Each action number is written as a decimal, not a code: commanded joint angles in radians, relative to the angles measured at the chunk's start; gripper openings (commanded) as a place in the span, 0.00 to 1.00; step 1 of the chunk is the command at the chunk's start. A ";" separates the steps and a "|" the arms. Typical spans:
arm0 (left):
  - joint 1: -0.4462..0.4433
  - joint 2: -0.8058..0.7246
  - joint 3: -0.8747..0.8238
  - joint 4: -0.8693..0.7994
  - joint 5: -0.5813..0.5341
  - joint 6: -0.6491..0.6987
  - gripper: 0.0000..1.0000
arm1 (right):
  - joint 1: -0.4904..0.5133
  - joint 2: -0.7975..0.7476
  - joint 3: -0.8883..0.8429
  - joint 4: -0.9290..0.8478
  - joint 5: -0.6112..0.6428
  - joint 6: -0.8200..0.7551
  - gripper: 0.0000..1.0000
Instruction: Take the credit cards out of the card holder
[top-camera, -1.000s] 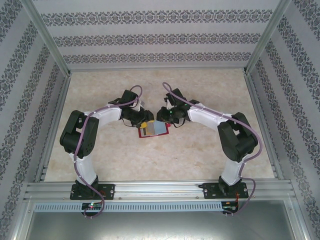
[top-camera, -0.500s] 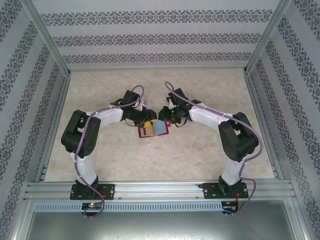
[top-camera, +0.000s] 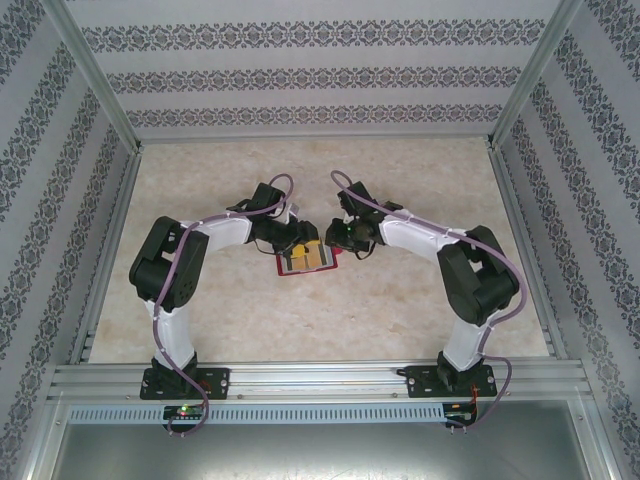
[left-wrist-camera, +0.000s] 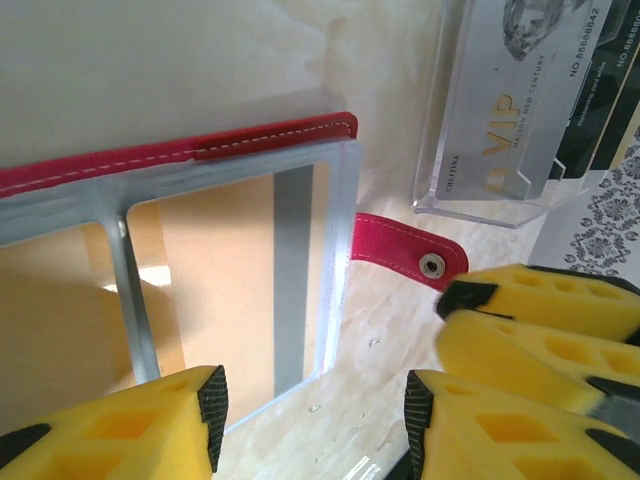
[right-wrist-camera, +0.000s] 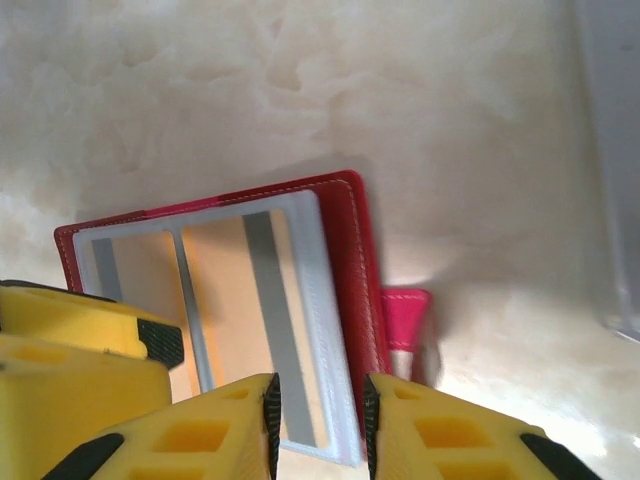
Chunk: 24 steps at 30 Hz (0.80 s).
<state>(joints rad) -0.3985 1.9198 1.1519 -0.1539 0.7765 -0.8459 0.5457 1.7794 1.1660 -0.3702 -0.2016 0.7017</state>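
Note:
The red card holder (top-camera: 308, 262) lies open and flat on the marble table between the two arms. Its pale grey-blue panel (left-wrist-camera: 340, 230) frames a tan credit card (left-wrist-camera: 215, 280) with a grey stripe, also in the right wrist view (right-wrist-camera: 225, 300). The little red tab (left-wrist-camera: 405, 255) sticks out at the side. My left gripper (left-wrist-camera: 315, 420) is open above the holder's corner, nothing between its fingers. My right gripper (right-wrist-camera: 318, 420) hovers with a narrow gap over the panel's right edge (right-wrist-camera: 335, 330). A silver VIP card (left-wrist-camera: 510, 120) stands in a clear case beyond.
Patterned walls (top-camera: 320, 75) and aluminium posts close in the table on three sides; a metal rail (top-camera: 320, 380) runs along the near edge. The right gripper's yellow fingers (left-wrist-camera: 540, 320) are close beside my left gripper. Bare table (top-camera: 200, 170) lies to either side.
Both grippers have shifted a little to the right and opened slightly. The holder's right half looked grey-blue from above before and now looks tan.

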 joint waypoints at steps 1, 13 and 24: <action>-0.002 -0.054 0.003 -0.040 -0.070 0.024 0.52 | 0.012 -0.038 0.010 -0.010 0.030 -0.045 0.31; -0.001 -0.055 -0.012 -0.145 -0.167 0.037 0.25 | 0.082 0.140 0.132 -0.063 -0.067 -0.068 0.22; -0.004 0.001 0.004 -0.138 -0.142 0.021 0.24 | 0.057 0.158 0.112 -0.070 -0.014 -0.054 0.23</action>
<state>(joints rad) -0.3977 1.8984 1.1484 -0.2775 0.6243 -0.8169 0.6136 1.9259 1.2755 -0.4232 -0.2451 0.6483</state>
